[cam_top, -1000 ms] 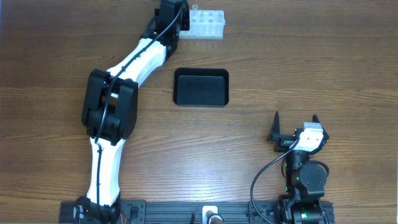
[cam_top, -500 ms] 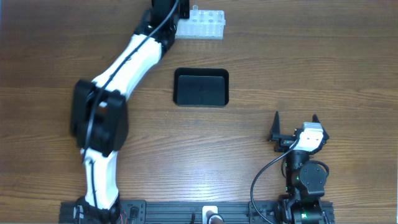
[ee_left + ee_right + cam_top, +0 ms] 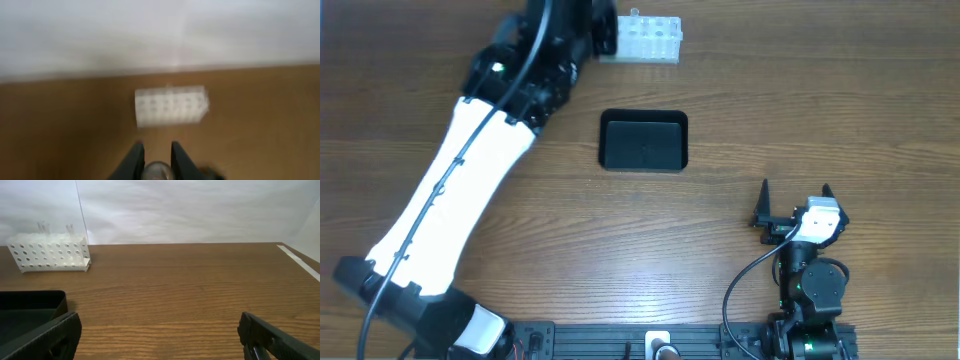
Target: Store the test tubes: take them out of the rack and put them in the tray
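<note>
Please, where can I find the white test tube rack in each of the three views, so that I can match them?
Top view: rack at the top edge, just beyond the black tray.
Left wrist view: rack, blurred, straight ahead of the left pincer.
Right wrist view: rack far off by the white wall, beyond the tray.
Shared landmark: the black tray, lying nearer than the rack.

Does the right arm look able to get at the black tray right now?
Probably yes. Only bare table lies between the open right gripper and the tray, and the left arm is off by the rack.
</note>
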Controlling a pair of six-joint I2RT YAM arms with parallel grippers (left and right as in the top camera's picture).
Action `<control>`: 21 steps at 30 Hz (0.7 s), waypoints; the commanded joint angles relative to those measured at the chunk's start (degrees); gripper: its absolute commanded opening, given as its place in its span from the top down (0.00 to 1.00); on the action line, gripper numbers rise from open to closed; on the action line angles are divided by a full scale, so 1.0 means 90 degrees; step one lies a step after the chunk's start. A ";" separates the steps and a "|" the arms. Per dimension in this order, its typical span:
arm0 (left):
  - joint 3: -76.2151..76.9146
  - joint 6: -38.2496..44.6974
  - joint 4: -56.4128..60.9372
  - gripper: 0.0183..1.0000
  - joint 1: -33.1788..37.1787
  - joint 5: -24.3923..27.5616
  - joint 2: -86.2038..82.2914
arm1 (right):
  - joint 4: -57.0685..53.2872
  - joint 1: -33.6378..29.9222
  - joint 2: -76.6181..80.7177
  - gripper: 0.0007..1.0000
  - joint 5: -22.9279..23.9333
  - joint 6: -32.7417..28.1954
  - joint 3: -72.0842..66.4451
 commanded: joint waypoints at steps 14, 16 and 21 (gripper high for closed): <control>-0.1399 -0.1914 -0.0551 0.88 -0.0277 0.0189 0.1447 | -0.0002 -0.0046 -0.0051 0.01 -0.0051 -0.0051 -0.0051; -0.1399 -0.1914 -0.0481 0.88 -0.0299 0.0189 0.1554 | -0.0005 -0.0046 -0.0051 0.01 -0.0051 -0.0051 -0.0051; -0.1399 -0.1914 -0.0287 0.88 -0.0362 0.0192 0.1826 | -0.0005 -0.0046 -0.0051 0.01 -0.0051 -0.0051 -0.0051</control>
